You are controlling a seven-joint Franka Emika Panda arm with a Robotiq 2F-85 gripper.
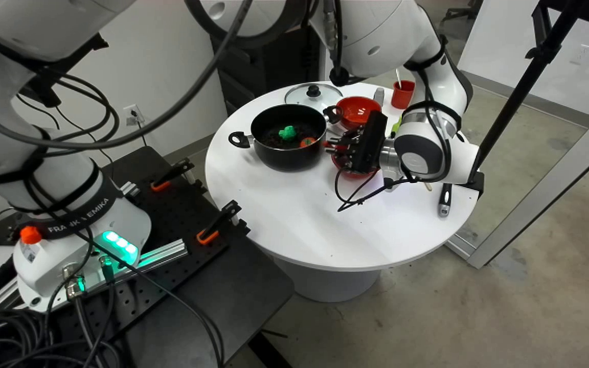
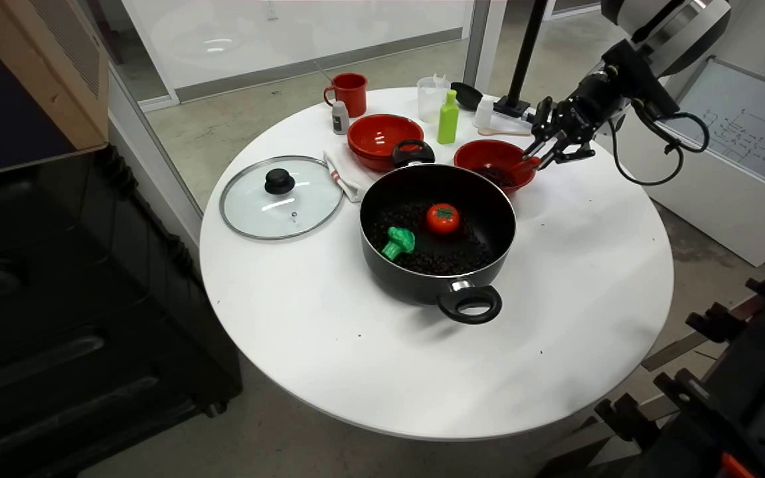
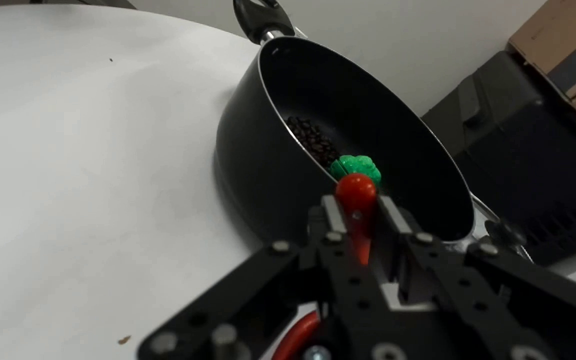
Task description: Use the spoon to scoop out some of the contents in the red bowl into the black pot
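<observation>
My gripper [image 3: 358,207] is shut on the red handle of the spoon [image 3: 356,192], whose rounded end shows between the fingertips in the wrist view. The spoon's metal head cannot be made out. In an exterior view the gripper [image 2: 538,158] leans over the edge of the red bowl [image 2: 482,154], which has dark contents at its bottom. My gripper [image 1: 331,146] covers much of that red bowl [image 1: 357,175] in an exterior view. Beside the bowl stands the black pot [image 2: 409,282], holding dark beans, a toy tomato [image 2: 443,218] and a green broccoli piece [image 2: 398,243].
Stacked red bowls [image 2: 382,136] sit on a cloth [image 2: 349,174] behind the pot. A glass lid [image 2: 250,199] lies near them. A red mug [image 2: 349,95], a green bottle [image 2: 448,119], a ladle [image 2: 467,96] and a black stand pole [image 2: 528,50] line the far edge.
</observation>
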